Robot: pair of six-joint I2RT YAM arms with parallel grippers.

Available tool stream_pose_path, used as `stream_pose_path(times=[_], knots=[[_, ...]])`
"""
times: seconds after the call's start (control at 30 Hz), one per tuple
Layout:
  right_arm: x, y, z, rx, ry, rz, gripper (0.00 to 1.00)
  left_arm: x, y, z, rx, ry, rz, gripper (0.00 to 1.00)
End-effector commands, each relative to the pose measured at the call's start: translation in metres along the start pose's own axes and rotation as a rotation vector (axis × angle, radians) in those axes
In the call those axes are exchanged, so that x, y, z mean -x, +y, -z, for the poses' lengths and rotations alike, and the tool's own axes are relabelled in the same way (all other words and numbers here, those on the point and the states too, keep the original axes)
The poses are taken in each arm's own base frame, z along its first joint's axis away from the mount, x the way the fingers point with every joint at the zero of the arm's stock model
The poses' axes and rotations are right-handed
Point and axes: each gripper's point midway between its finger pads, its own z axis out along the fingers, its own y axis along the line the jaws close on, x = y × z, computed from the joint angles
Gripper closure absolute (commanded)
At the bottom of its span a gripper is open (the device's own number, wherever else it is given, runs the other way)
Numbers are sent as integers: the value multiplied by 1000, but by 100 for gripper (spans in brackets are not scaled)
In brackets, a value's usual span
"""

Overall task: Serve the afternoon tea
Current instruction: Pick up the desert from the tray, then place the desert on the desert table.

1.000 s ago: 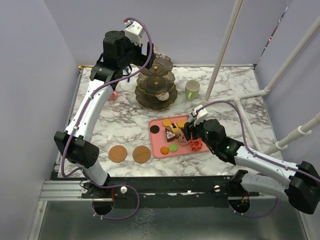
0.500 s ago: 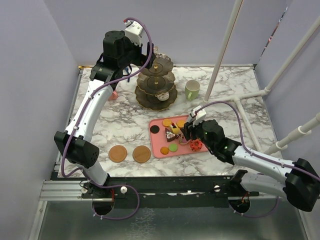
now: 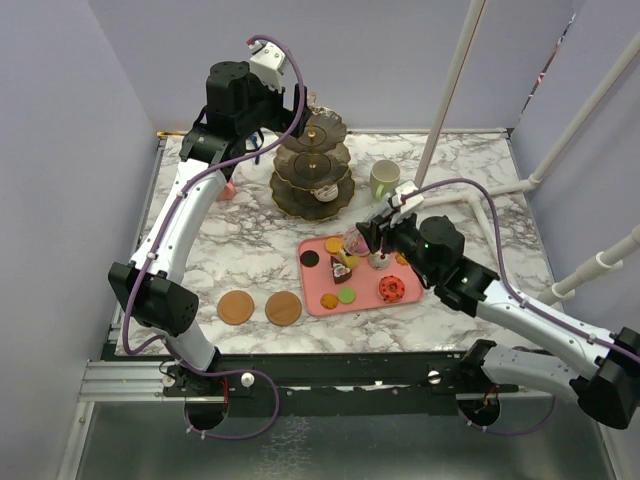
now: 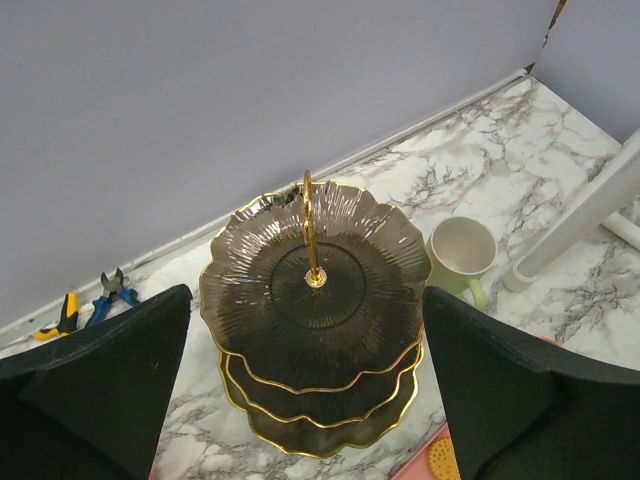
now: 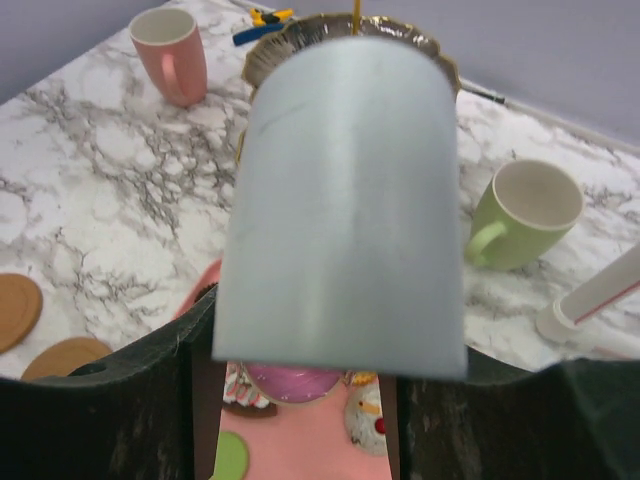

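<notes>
The dark three-tier stand (image 3: 313, 170) with a gold ring stands at the back; a small white pastry (image 3: 325, 190) lies on a lower tier. My left gripper (image 3: 275, 125) hovers above and left of the stand, open and empty; the left wrist view looks down on the stand (image 4: 315, 300). My right gripper (image 3: 362, 245) is shut on a pink-topped round pastry (image 5: 300, 380), held above the pink tray (image 3: 318, 278). The pale-green mug (image 3: 384, 179) is right of the stand. The pink mug (image 3: 228, 189) is left of it, partly behind the left arm. Two brown coasters (image 3: 236, 307) (image 3: 284, 308) lie front left.
The tray holds a chocolate cake slice (image 3: 342, 268), a red donut (image 3: 391, 289), a green cookie (image 3: 346, 295) and other small pieces. Blue-handled pliers (image 4: 110, 295) lie by the back wall. White poles (image 3: 445, 90) rise at the right.
My right gripper has risen from the tray with the pink-topped pastry in it and moved back towards the stand. The left arm has not moved.
</notes>
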Motion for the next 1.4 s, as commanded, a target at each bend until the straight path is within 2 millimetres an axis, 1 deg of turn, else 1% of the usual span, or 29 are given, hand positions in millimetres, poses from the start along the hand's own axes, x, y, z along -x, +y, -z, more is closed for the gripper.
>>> stream_pose_path(times=[0.0,0.17,0.23,0.37,0.4,0.43,0.5,0.57,0.7,0.93,1.13,1.27,1.37], knots=[[33,14,-26,47,-78,42,67,-6,-1,-5,8,16,19,1],[44,26,-72,60,-114,71,67,-11,3,-6,24,25,11,1],[44,31,-90,67,-125,72,67,-11,4,-6,30,26,8,1],[44,35,-122,57,-147,62,67,-11,5,-4,35,25,3,1],[43,35,-129,50,-152,56,67,-11,5,-2,35,25,1,1],[48,35,-135,43,-174,47,68,-10,5,-1,37,24,-2,1],[46,34,-147,27,-186,38,68,-9,6,1,43,20,-8,1],[44,34,-156,16,-202,35,68,-10,6,3,47,20,-10,1],[32,33,-175,-9,-214,29,68,-9,6,5,50,17,-10,1],[11,21,-191,-95,-274,22,70,-7,7,11,61,12,-20,1],[2,14,-200,-147,-300,22,70,-10,8,15,68,16,-32,1],[-9,10,-201,-173,-290,22,69,-9,8,17,69,14,-33,1],[-20,5,-198,-194,-270,33,69,-10,7,17,64,17,-28,1]])
